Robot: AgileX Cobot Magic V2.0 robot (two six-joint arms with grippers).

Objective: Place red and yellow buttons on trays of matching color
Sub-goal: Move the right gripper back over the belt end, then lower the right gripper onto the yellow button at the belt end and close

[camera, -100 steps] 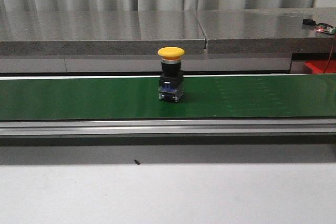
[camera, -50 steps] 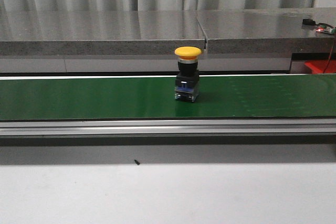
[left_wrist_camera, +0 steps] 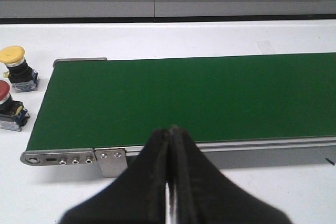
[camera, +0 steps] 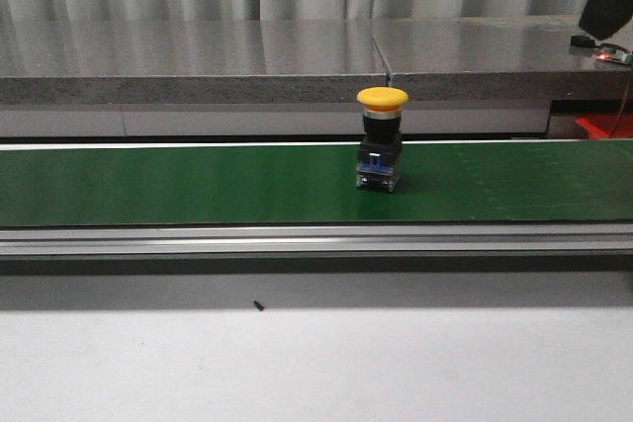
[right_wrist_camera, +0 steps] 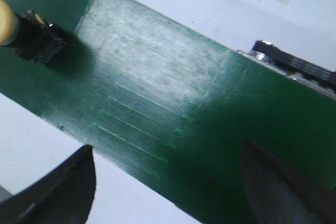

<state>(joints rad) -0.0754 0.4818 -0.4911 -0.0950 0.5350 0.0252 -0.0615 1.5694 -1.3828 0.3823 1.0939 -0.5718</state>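
Spare buttons: in the left wrist view, a second yellow button [left_wrist_camera: 14, 61] and a red button [left_wrist_camera: 7, 107] sit on the white table [left_wrist_camera: 210, 35] just off the end of the conveyor belt [left_wrist_camera: 199, 98], the yellow 1 farther from the camera, the red 1 nearer; both are apart from the belt.
Left gripper [left_wrist_camera: 169, 182]: its 2 black fingers are pressed together with nothing between them, poised over the near rail of the belt.
Task button: the yellow mushroom-head push button [camera: 382, 140] stands upright on the belt, right of centre in the front view, untouched.
Handling: judged rigid and light, a hard plastic switch; the domed cap looks smooth and likely slippery, and the tall narrow stance could tip if nudged. The squarish black body under the cap seems the surest place to pinch, across its flat sides.
Right gripper [right_wrist_camera: 168, 182]: fingers spread wide and empty above the belt, with the button at the edge of its view.
Trays: only a sliver of a red container [camera: 605, 126] shows at the far right behind the belt; its contents cannot be seen. No yellow tray is in view.
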